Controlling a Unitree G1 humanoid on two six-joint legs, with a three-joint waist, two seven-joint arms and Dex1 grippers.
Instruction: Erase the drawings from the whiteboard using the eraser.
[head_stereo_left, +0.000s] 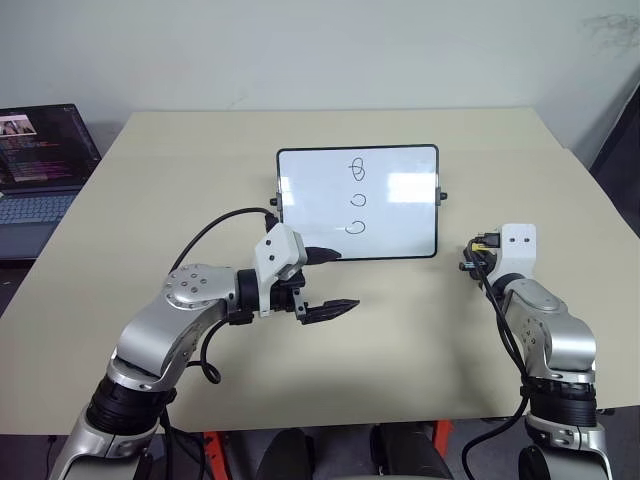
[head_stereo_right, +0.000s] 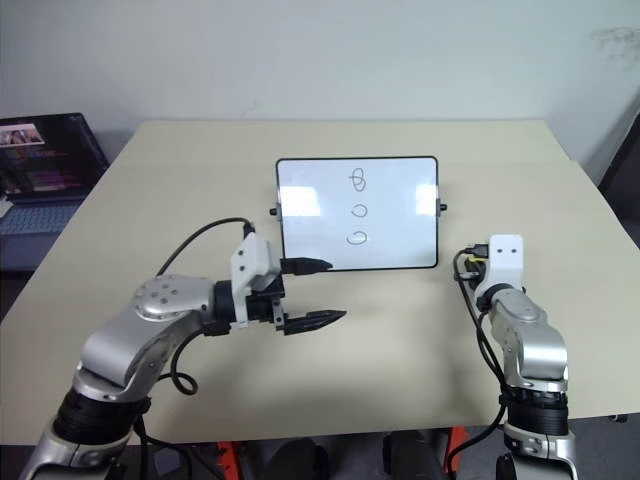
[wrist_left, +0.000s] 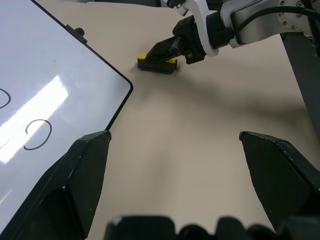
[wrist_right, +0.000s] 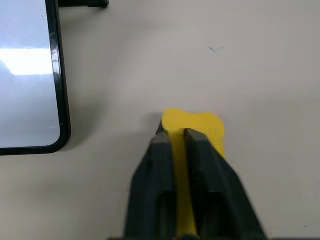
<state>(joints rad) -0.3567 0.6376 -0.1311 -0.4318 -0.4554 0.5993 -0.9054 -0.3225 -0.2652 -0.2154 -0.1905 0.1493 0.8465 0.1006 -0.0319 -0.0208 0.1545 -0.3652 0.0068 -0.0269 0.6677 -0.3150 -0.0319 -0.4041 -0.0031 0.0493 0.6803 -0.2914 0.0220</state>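
Right tool (wrist_right: 174, 137) pinches soft yellow eraser (wrist_right: 200, 127), squashing it.

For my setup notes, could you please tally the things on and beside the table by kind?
Whiteboard: 1
Drawings: 3
Eraser: 1, in the shut right gripper
Laptop: 1, left of the table
Total: 6

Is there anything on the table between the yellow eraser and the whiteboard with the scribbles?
Nothing visible is. The small yellow block eraser, pinched in the right gripper, sits beside the glossy white black-framed whiteboard, with bare beige table between them. The left gripper hangs open near the board's other lower corner.
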